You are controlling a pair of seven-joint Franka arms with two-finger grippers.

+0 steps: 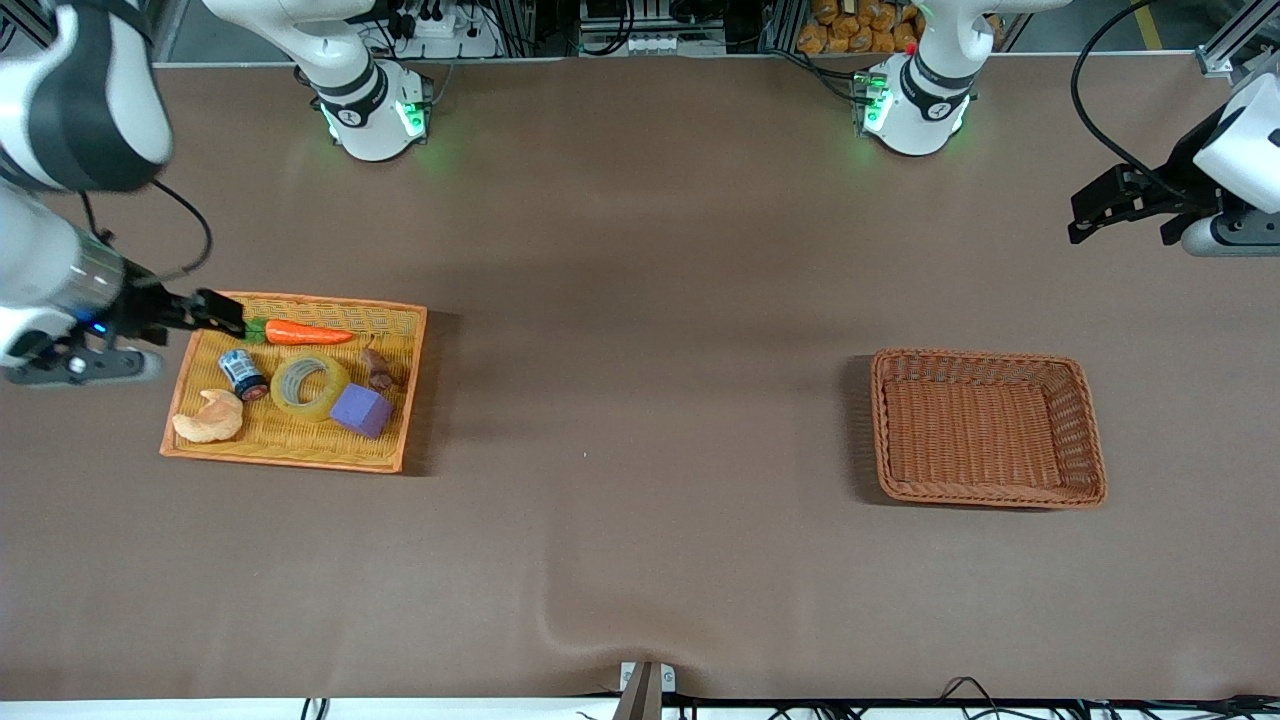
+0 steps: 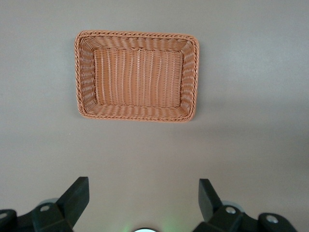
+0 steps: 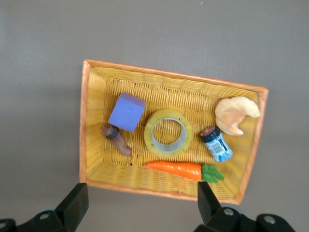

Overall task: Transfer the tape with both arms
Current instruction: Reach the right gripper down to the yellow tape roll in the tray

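Lying flat in the yellow tray (image 1: pixel 405 390), the tape (image 1: pixel 310 385) (translucent yellow ring, grey-white core) is close to the purple cube (image 1: pixel 361 410), beside the can (image 1: pixel 243 373) and carrot (image 1: pixel 305 333). Right gripper (image 1: pixel 232 314) hovers open over the tray's edge; left gripper (image 1: pixel 1078 222) waits open. Bare table separates the tray from the brown basket (image 1: pixel 1088 430). The right wrist view shows the tape's core clearly.

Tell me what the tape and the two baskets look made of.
Tape: glossy yellowish translucent film, probably plastic, on a grey-white core. Yellow tray: fine woven straw or wicker, orange rim. Brown basket: coarser woven wicker or plastic rattan, braided rim.
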